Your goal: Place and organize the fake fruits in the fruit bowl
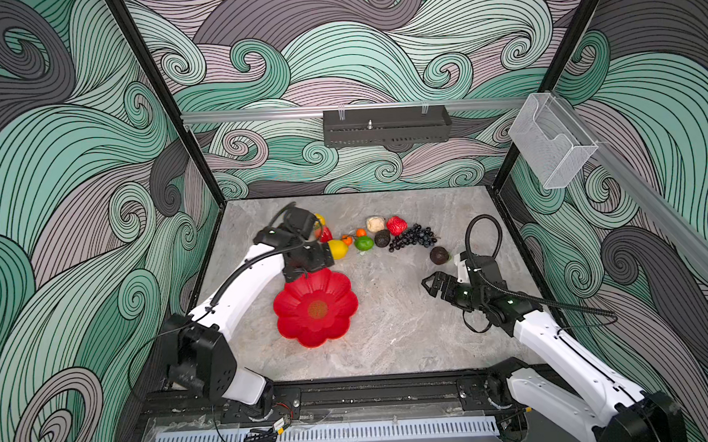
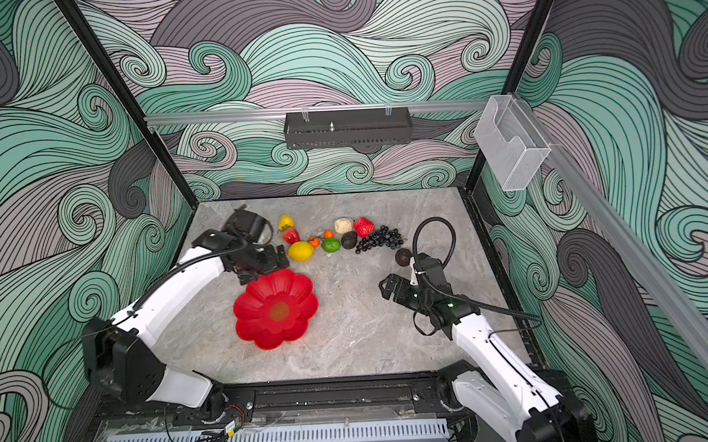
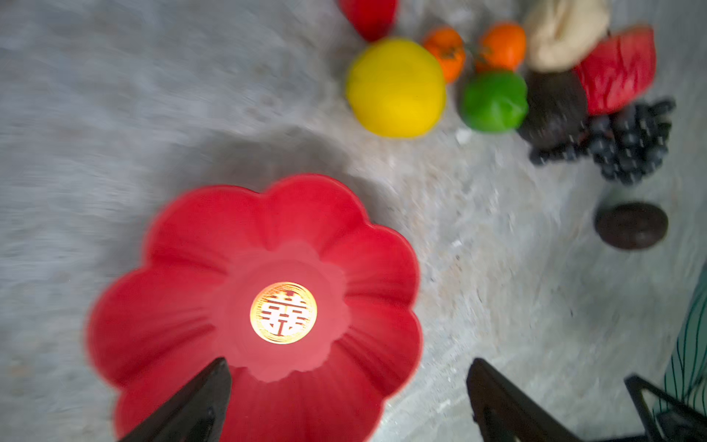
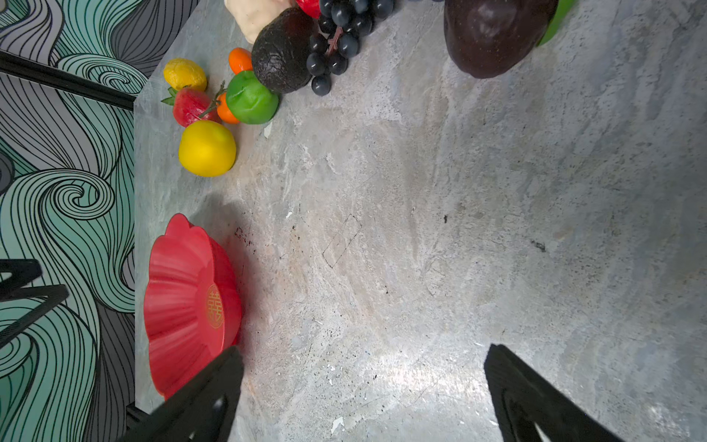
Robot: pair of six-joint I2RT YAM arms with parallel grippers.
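Observation:
The red flower-rimmed fruit bowl [image 1: 342,314] [image 3: 180,291] sits empty on the table, left of centre. The fake fruits lie in a row behind it: lemon [image 1: 338,248], lime [image 1: 364,242], strawberry [image 1: 325,234], two tiny oranges [image 1: 360,232], beige lump [image 1: 375,224], red fruit [image 1: 396,225], dark avocado [image 1: 382,238] and grape bunch [image 1: 413,236]. A dark brown fruit [image 1: 439,254] lies apart, to the right. My left gripper [image 1: 310,270] [image 3: 349,373] hangs open over the bowl's far rim, holding nothing. My right gripper [image 1: 432,282] [image 4: 363,352] is open above bare table, near the brown fruit [image 4: 493,34].
The grey stone tabletop [image 1: 391,336] is boxed in by patterned walls on three sides. A black tray [image 1: 387,125] hangs on the back rail, and a clear plastic holder [image 1: 552,141] on the right rail. A small yellow fruit [image 2: 286,221] lies behind the strawberry.

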